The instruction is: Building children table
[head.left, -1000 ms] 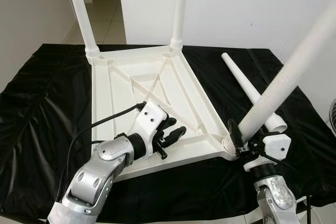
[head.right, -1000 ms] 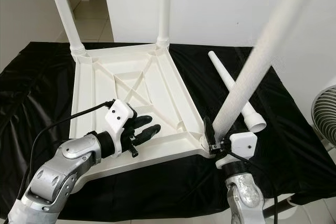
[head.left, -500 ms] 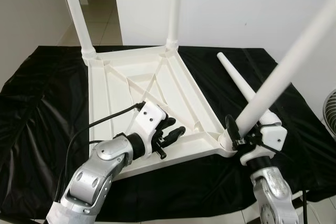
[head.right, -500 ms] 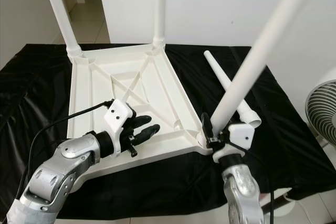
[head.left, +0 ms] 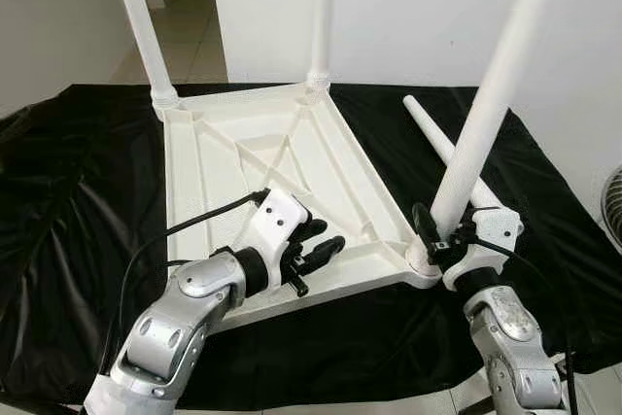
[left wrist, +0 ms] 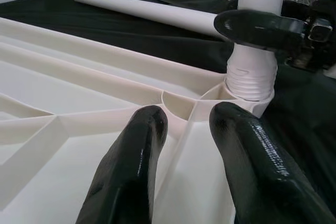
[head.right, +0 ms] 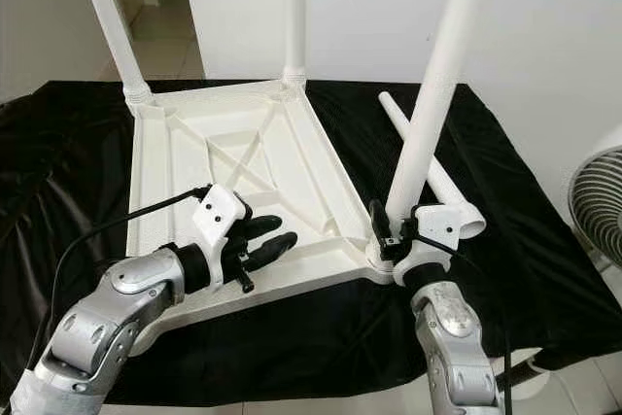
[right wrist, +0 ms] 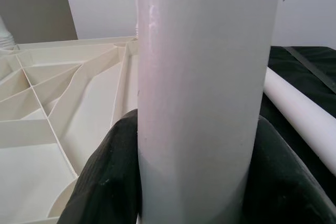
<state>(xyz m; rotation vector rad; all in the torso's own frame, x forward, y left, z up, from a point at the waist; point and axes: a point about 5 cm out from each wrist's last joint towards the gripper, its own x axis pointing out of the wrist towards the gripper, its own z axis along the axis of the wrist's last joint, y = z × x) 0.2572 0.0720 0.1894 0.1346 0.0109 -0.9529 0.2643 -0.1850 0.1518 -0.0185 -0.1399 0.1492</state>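
White leg (head.left: 483, 114) in right pincer (head.left: 439, 237)

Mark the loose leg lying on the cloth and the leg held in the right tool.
loose leg (head.right: 397, 114), right eye view, on its narrow end.
held leg (head.right: 434, 85), right eye view, mid-shaft.
right tool (head.right: 397, 237), right eye view, at its fingertips.

A white ribbed plastic tabletop (head.left: 243, 167) and white tubular plastic legs (head.left: 486, 94) are set against a glossy black plastic sheet (head.left: 68, 201). Black fingers (left wrist: 131, 171) are seen near.
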